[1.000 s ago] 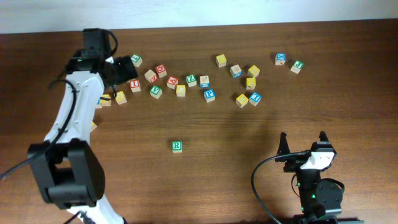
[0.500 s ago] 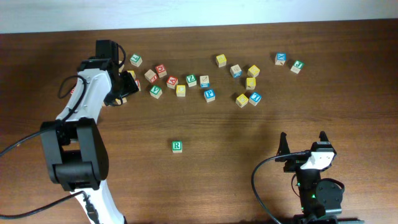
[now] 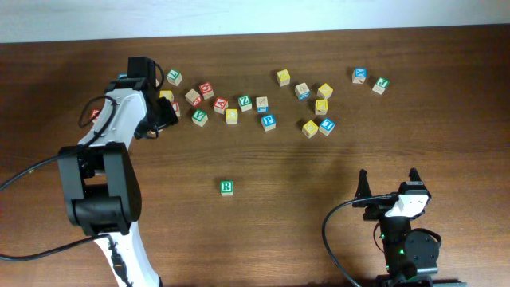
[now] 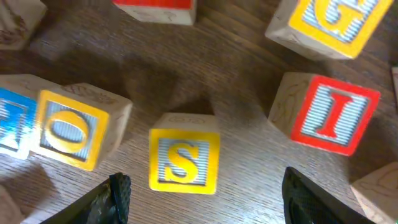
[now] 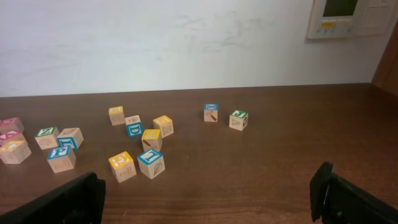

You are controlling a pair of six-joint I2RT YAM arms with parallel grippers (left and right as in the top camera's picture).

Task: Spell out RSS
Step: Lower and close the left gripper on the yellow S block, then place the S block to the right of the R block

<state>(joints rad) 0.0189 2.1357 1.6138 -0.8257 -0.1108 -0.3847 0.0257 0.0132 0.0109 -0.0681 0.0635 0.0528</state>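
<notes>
The green R cube (image 3: pixel 227 187) sits alone at the middle of the table. A yellow S cube (image 4: pixel 184 160) lies face up in the left wrist view, just ahead of my left gripper (image 4: pixel 205 199), which is open and empty with a finger at each side. Overhead, the left gripper (image 3: pixel 162 118) hangs low over the left end of the cube row and hides that S cube. I cannot tell which cube is the second S. My right gripper (image 3: pixel 388 177) is open and empty at the front right; it also shows in the right wrist view (image 5: pixel 208 199).
Beside the S cube lie a yellow O cube (image 4: pixel 65 127), a red I cube (image 4: pixel 333 113) and a yellow G cube (image 4: pixel 333 22). Several more letter cubes (image 3: pixel 245 103) run along the back. A second cluster (image 3: pixel 319 108) lies at the back right.
My left arm has come down over the left end of the cube row. The right arm and the R cube have not moved.
</notes>
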